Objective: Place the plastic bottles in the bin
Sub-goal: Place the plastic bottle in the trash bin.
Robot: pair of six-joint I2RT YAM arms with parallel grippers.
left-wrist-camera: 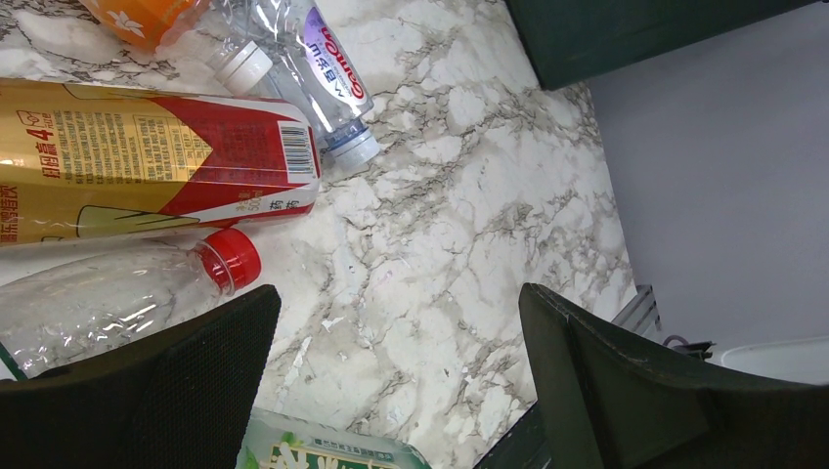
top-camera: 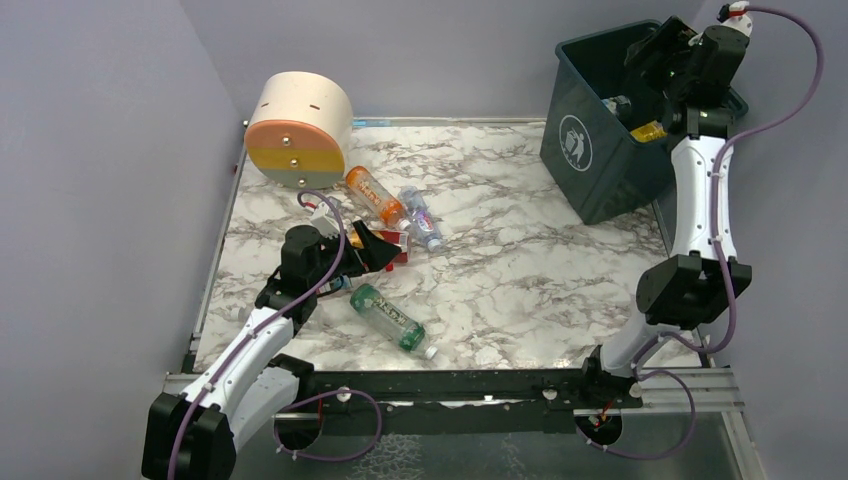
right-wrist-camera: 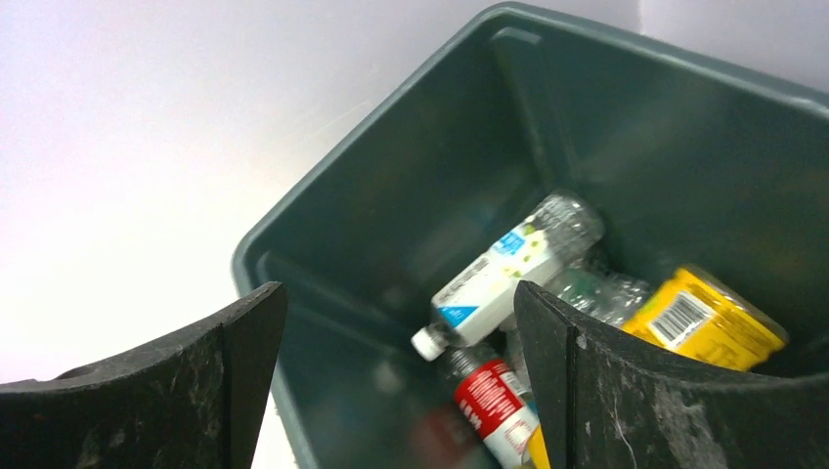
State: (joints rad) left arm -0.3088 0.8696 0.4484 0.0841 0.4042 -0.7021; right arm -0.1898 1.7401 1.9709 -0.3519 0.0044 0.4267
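Note:
The dark teal bin (top-camera: 600, 150) stands at the far right. My right gripper (top-camera: 647, 55) hangs open and empty over it. In the right wrist view this gripper (right-wrist-camera: 401, 381) looks down into the bin (right-wrist-camera: 391, 195), which holds a white-and-blue labelled bottle (right-wrist-camera: 508, 269), a red-labelled one (right-wrist-camera: 494, 401) and a yellow-labelled one (right-wrist-camera: 699, 318). My left gripper (top-camera: 385, 250) is open and low over the table's left half. Around it lie an orange bottle (top-camera: 375, 195), a clear bottle (top-camera: 422, 218) and a green bottle (top-camera: 390, 317). In the left wrist view, the empty gripper (left-wrist-camera: 401, 371) has a yellow-and-red labelled bottle (left-wrist-camera: 147, 161), a clear red-capped bottle (left-wrist-camera: 117, 293) and the green bottle (left-wrist-camera: 323, 454) beside it.
A cream cylinder (top-camera: 298, 130) with an orange and yellow face lies at the far left. The marble table (top-camera: 520, 270) is walled at the back and both sides. A black rail (top-camera: 450, 385) runs along its near edge.

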